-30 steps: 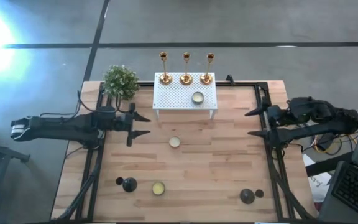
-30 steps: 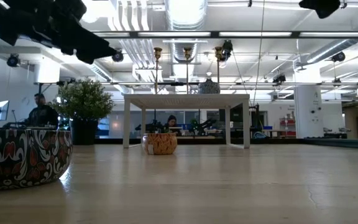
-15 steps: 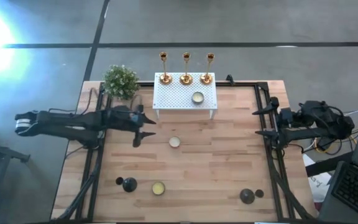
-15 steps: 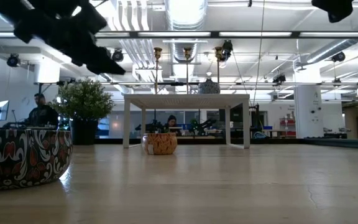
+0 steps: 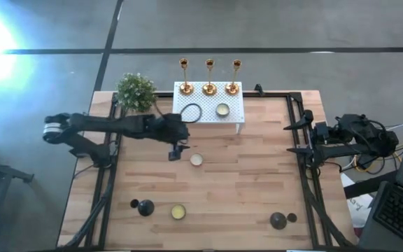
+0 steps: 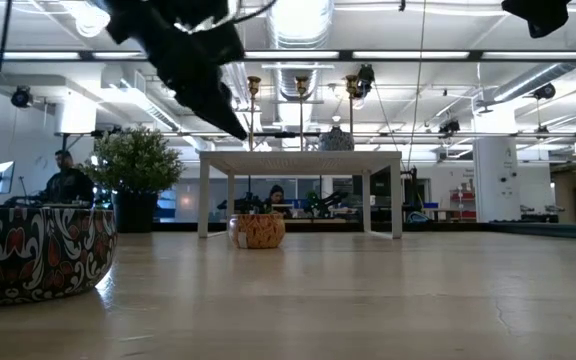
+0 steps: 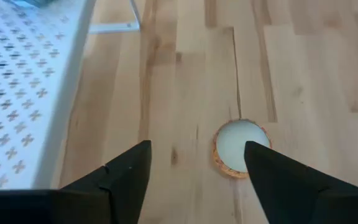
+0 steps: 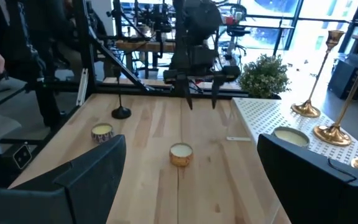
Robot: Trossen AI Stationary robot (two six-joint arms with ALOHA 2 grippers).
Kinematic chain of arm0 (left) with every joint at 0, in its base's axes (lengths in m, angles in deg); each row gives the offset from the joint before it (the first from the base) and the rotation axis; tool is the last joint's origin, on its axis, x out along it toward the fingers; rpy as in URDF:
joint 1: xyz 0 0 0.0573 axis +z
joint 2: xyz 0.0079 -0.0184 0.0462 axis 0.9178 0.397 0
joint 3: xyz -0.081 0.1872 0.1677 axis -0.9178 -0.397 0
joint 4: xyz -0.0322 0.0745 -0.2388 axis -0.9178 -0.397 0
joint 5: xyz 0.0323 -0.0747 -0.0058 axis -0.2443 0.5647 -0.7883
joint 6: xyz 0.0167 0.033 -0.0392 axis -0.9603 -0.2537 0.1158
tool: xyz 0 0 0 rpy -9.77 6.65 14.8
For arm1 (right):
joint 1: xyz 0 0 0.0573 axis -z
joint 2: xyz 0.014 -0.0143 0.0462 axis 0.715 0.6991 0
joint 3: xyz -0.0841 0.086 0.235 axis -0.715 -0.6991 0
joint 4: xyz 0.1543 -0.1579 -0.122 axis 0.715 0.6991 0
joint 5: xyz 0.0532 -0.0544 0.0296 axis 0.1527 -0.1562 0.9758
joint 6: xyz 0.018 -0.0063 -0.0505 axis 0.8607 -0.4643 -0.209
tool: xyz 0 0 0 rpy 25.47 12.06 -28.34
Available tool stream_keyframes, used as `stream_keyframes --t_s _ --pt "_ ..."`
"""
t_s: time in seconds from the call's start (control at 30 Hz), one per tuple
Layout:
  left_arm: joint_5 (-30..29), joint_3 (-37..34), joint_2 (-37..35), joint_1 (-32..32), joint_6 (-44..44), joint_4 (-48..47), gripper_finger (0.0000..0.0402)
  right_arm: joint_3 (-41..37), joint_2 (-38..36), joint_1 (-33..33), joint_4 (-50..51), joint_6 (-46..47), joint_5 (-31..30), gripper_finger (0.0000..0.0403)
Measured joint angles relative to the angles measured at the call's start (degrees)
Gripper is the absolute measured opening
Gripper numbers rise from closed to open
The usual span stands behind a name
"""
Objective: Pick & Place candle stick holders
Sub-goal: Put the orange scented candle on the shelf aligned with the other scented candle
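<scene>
Three gold candlesticks stand on their round bases along the far edge of the white perforated rack. All three also show in the right wrist view. Two black dome-based holders stand near the table's near edge. My left gripper is open and empty. It hangs above the table by the rack's left front corner, pointing down. My right gripper is open and empty at the table's right side.
A cream candle tin lies just beyond my left fingers. Another lies near the front edge, and a third sits on the rack. A potted plant stands at the back left. A laptop sits off the right edge.
My left gripper has gone toward the table's right edge, up to the rack's left front corner, and has tipped down toward the table. It stays open. My right gripper has drawn back a little toward the table's right edge.
</scene>
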Motion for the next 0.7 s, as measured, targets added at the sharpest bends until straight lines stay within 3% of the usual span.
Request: stream_keyframes --t_s 0.2,0.7 --pt "0.23 5.92 7.24 0.00 -0.30 -6.69 0.0295 0.00 0.24 0.01 0.02 0.00 -0.04 0.0359" --pt "5.38 10.89 18.12 -2.47 -0.33 -9.79 0.0298 0.00 0.26 0.00 0.02 -3.85 -0.04 0.0359"
